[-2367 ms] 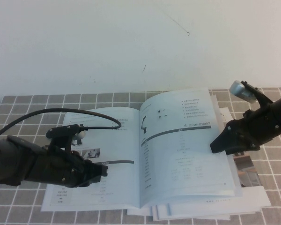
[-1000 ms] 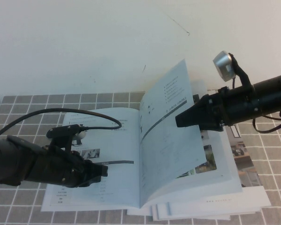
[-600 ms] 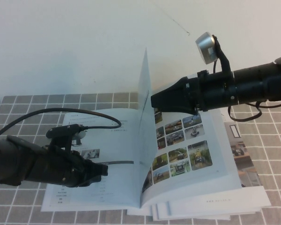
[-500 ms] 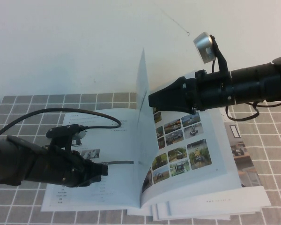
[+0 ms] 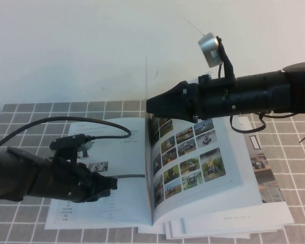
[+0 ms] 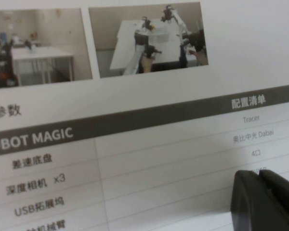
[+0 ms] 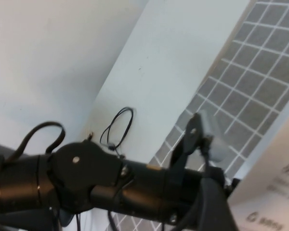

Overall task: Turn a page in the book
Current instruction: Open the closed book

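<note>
One open book on the tiled table, one page upright edge-on at the spine against the right gripper, jaws part open, while left gripper rests on left leaf, fingers look together, tips partly hidden.

left arm low at the near left, forearm lying almost level, angled inward. left gripper at its tip, close over the surface; dark fingertips together. right arm stretched in from the right, raised, nearly horizontal, pointing left. right gripper at its far end, near the middle, well above and apart from the left one, jaws part open.
</note>
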### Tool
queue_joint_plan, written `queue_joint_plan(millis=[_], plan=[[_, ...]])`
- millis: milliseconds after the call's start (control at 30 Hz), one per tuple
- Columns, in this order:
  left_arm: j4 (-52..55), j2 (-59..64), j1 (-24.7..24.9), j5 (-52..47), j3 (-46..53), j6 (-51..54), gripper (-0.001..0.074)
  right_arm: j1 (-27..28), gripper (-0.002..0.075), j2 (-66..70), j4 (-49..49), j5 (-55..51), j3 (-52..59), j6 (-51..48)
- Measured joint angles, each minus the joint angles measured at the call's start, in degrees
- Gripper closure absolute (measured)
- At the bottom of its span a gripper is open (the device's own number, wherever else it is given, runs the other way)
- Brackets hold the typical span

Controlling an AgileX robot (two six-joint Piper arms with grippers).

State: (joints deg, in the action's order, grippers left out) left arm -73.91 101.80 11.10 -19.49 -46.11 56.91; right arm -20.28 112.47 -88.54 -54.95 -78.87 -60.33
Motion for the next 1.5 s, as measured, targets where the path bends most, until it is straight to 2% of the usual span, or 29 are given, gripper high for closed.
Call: queue_joint_plan(millis=[167, 433, 733, 900, 1100, 1500], plan=[[-0.83, 0.0, 0.0, 0.0, 0.0, 0.0, 0.0739, -3.16, 0.0374, 0.0, -0.36, 0.87, 0.0, -1.35], [-0.92, 0.0, 0.0, 0.0, 0.0, 0.0, 0.0739, -3.54, 0.0405, 0.0, -0.2, 2.3, 0.0, -1.81], [-3.7, -1.03, 0.0, -1.44, 0.0, 0.0, 0.0739, -3.54, 0.0569, 0.0, 8.5, 6.55, 0.0, -0.34], [-3.79, -5.55, 0.0, -1.69, 0.0, 0.0, 0.0739, -3.54, 0.0645, 0.0, 17.11, 9.52, 0.0, 3.95], [-3.79, -11.77, 0.0, -1.79, 0.0, 0.0, 0.0739, -3.54, 0.0668, 0.67, 25.41, 9.81, 0.0, 9.25], [-0.93, -17.7, 0.0, -2.68, 0.0, 0.0, 0.0739, -3.54, 0.0674, 4.9, 25.17, 9.36, 0.82, 9.87]])
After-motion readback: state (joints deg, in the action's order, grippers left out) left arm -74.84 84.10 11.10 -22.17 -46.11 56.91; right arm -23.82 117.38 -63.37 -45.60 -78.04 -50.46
